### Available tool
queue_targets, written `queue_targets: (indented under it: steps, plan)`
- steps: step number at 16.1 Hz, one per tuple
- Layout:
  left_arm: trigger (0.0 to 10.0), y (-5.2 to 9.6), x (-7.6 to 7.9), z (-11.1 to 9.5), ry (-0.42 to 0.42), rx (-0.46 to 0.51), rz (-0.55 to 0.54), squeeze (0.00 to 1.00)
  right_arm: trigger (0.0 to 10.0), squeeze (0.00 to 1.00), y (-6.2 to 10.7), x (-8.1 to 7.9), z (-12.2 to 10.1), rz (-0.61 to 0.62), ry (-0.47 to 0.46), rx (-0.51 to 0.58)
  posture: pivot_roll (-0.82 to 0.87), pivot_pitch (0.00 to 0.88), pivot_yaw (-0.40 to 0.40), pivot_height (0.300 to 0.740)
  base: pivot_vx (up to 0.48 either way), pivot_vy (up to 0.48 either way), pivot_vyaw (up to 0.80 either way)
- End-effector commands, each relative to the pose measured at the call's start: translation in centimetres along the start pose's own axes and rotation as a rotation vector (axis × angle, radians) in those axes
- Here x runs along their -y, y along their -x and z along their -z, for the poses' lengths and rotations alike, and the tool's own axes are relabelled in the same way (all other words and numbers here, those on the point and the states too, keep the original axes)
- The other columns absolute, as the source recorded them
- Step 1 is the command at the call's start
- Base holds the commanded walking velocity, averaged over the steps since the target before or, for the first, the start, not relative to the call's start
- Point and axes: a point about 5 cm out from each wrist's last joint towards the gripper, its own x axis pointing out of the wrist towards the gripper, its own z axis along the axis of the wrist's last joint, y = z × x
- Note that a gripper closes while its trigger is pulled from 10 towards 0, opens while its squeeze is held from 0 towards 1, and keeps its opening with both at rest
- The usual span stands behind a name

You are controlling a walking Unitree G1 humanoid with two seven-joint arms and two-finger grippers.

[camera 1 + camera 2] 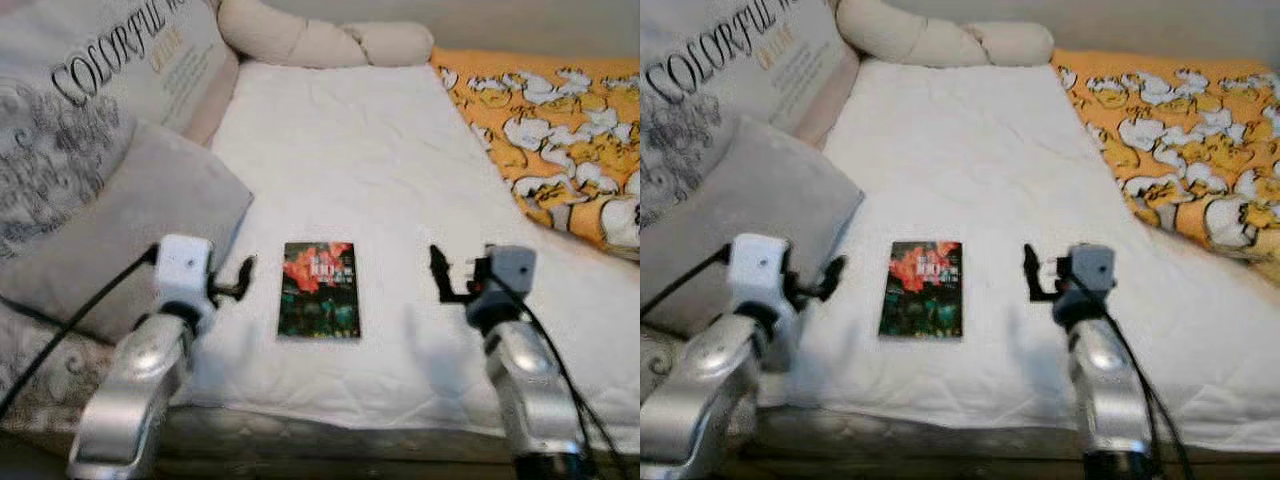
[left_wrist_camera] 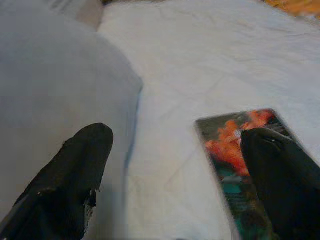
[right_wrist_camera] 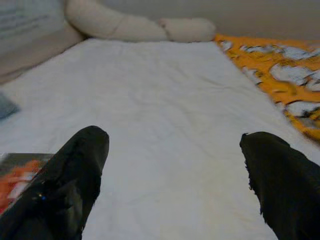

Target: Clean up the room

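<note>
A small book with a dark cover and a red-orange picture lies flat on the white bedsheet, near the bed's front edge. My left gripper hovers just left of it, open and empty; in the left wrist view the book lies partly behind one black finger. To the book's right, my right gripper is open too, holding nothing. In the right wrist view a corner of the book peeks beside a finger.
A grey pillow lies close behind my left gripper, with a printed pillow above it. At the head of the bed sits a knotted beige cushion. An orange duck-print blanket covers the right side. The mattress edge runs below the arms.
</note>
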Motion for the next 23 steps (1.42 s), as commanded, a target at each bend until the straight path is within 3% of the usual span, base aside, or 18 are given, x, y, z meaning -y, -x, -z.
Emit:
queue_targets:
  steps: [1,6,23]
  plan:
    - [10.0,0.3,-0.4,0.0,-0.005,0.009,-0.034,0.0,10.0,1.0,0.2,-0.4,-0.1,-0.017,-0.024,-0.019,0.0,0.0,-0.051,0.74,0.0,-0.341,0.0]
    - [10.0,0.4,-0.4,0.2,-0.013,0.01,-0.031,0.0,10.0,1.0,0.8,-1.3,0.7,-0.016,-0.078,-0.057,-0.01,0.0,-0.045,0.74,0.0,-0.341,0.0]
    - [10.0,-0.2,-0.5,-0.1,-0.039,0.024,-0.027,0.0,10.0,1.0,0.7,-1.4,1.2,-0.005,-0.039,-0.106,-0.01,0.0,-0.046,0.74,0.0,-0.343,0.0]
